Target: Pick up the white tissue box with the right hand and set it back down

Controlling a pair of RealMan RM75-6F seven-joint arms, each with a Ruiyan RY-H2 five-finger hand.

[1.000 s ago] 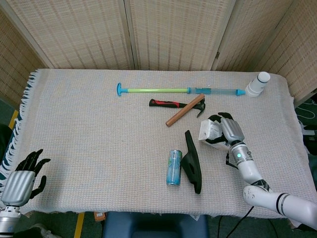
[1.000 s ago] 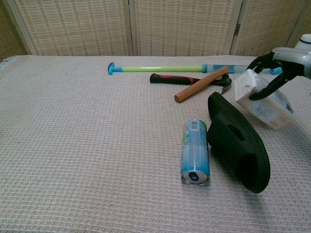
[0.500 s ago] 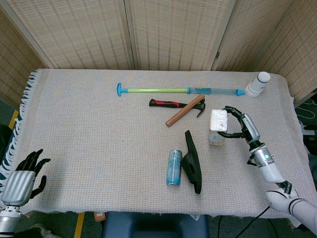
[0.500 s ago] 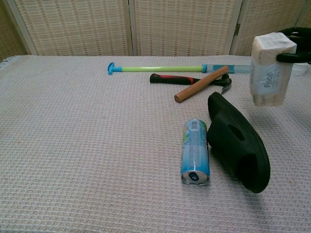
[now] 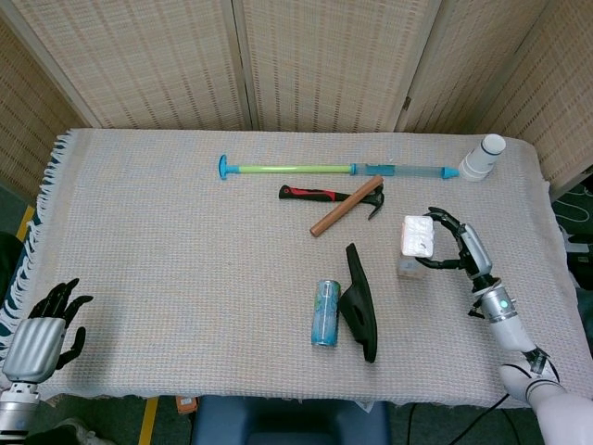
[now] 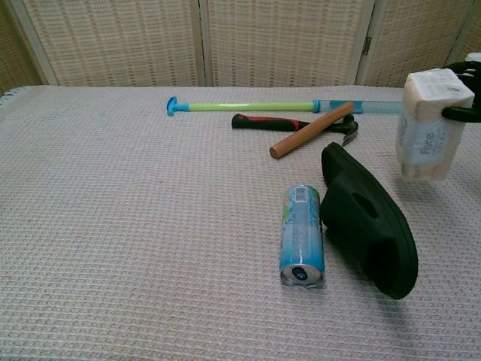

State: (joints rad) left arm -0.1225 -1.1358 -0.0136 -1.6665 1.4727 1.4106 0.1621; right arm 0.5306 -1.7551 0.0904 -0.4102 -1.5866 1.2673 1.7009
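Gripping the white tissue box (image 5: 417,238) by its top end, the right hand (image 5: 463,248) holds it upright, clear of the cloth, right of the black slipper (image 5: 359,301). Left hand (image 5: 42,332) hangs empty, fingers spread, over the table's near-left corner.

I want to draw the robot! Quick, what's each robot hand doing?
Left robot hand: open, holding nothing.
Right robot hand: holding the white tissue box above the table.

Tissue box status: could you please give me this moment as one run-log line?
phase: lower | right hand: holds tissue box upright above the cloth | left hand: idle, open | placed: not yet
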